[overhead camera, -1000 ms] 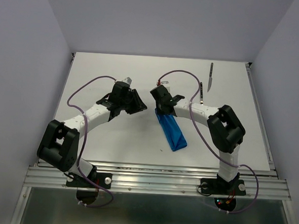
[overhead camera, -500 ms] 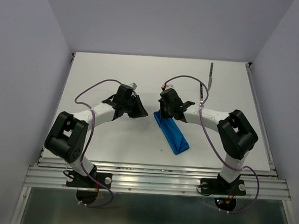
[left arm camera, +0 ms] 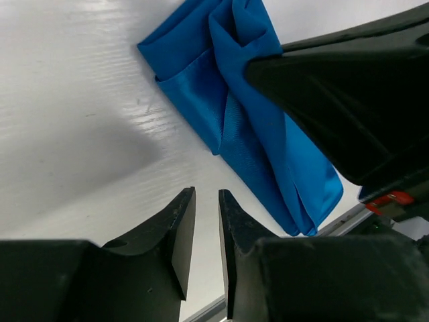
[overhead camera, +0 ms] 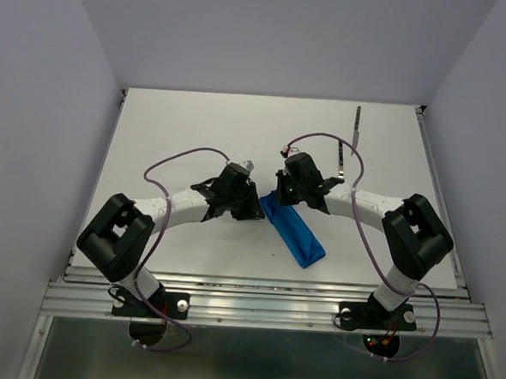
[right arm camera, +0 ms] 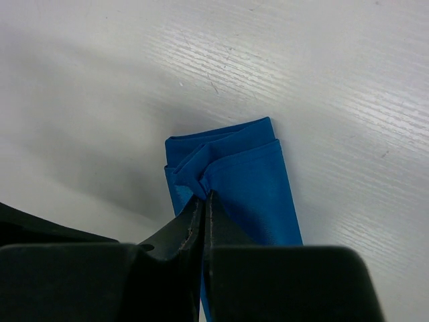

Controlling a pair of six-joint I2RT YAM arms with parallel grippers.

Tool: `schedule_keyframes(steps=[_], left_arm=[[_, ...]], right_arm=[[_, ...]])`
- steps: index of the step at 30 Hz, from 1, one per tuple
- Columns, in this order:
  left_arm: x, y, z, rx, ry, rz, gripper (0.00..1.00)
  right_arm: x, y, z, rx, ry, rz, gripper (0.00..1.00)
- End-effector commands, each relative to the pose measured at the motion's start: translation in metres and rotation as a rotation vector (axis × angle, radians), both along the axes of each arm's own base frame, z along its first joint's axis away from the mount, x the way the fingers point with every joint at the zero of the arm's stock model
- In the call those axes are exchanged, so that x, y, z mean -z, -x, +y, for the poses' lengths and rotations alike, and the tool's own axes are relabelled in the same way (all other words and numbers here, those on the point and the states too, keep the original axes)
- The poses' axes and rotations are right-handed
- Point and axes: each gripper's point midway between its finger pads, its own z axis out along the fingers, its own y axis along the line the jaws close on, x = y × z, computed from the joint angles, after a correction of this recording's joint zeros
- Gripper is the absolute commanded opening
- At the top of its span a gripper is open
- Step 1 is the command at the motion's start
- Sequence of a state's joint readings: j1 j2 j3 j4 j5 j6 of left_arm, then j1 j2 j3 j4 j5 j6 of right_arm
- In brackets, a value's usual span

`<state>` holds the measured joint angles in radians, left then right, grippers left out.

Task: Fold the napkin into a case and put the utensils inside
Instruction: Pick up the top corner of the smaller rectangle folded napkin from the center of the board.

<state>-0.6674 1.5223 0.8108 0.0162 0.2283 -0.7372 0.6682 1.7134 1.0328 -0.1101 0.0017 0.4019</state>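
Blue napkin (overhead camera: 297, 235), folded narrow mid-desk (overhead camera: 197, 126), is pinched at its far end by the right gripper (right arm camera: 203, 201); the left gripper (left arm camera: 206, 194), slightly parted and empty, crowds alongside, knife (overhead camera: 356, 125) and fork (overhead camera: 343, 161) beyond.

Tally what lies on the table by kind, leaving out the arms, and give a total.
Blue napkin: 1
Metal utensils: 2
Total: 3
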Motion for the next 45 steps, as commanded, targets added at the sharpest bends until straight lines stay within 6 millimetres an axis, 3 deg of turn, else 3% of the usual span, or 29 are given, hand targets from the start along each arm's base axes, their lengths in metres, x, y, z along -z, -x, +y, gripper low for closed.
schedule_keyframes(steps=[1, 6, 19, 37, 45], left_arm=[[-0.006, -0.012, -0.018, 0.009, -0.048, -0.068, 0.33], [-0.015, -0.028, -0.026, 0.009, -0.063, -0.119, 0.37], [-0.004, -0.043, -0.044, 0.075, -0.218, -0.155, 0.41], [0.013, -0.045, -0.062, 0.130, -0.307, -0.176, 0.34], [0.023, -0.044, -0.062, 0.134, -0.348, -0.172, 0.26]], right_arm=[[-0.028, -0.006, 0.001, 0.011, -0.104, -0.044, 0.01], [-0.029, -0.001, -0.002, 0.017, -0.128, -0.028, 0.01], [-0.030, -0.002, -0.013, 0.048, -0.184, -0.003, 0.01], [-0.026, 0.001, -0.021, 0.055, -0.205, 0.027, 0.01], [-0.030, 0.002, -0.020, 0.049, -0.218, 0.024, 0.01]])
